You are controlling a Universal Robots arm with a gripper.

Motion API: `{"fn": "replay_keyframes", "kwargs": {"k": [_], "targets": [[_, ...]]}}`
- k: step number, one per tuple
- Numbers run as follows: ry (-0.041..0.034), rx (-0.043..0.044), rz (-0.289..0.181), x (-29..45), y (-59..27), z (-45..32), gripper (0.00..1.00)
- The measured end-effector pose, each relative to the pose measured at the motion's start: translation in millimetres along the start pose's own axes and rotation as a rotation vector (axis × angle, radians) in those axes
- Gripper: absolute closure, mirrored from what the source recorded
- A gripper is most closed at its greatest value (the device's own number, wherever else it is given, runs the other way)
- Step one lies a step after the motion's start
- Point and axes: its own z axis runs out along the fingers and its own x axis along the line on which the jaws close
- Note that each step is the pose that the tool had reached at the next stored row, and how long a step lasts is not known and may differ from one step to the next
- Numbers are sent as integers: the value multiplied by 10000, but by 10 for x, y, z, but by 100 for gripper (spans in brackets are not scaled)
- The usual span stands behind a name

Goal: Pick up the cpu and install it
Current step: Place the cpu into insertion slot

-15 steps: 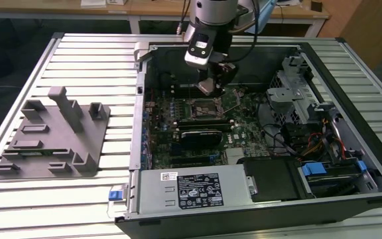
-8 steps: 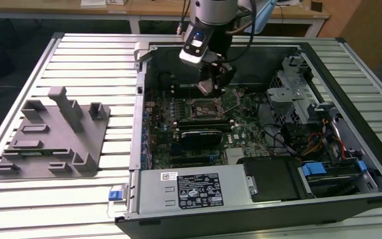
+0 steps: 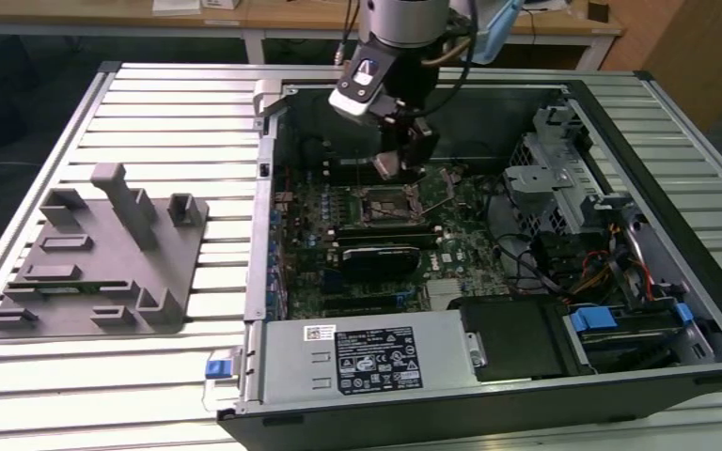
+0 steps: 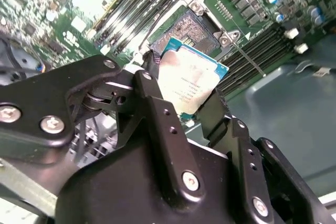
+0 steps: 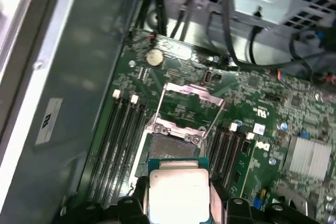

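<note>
Hand [image 4: 182, 92] clamped on cpu [image 4: 193, 80] edges | hovering just above open socket [image 4: 190, 29] | load frame [image 5: 190, 95] raised

The slatted metal counter [image 3: 98, 399] stood over dark floor [image 3: 29, 94], with a light wooden desk [image 3: 289, 17] beyond its far edge and a brown wooden panel [image 3: 702, 47] off one far corner.
</note>
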Motion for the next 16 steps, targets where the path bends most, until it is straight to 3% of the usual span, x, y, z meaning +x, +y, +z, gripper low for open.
{"fn": "replay_keyframes", "kwargs": {"k": [10, 16], "targets": [[-97, 71, 1804, 1, -1, 16, 45], [-98, 73, 1882, 1, -1, 19, 45]]}}
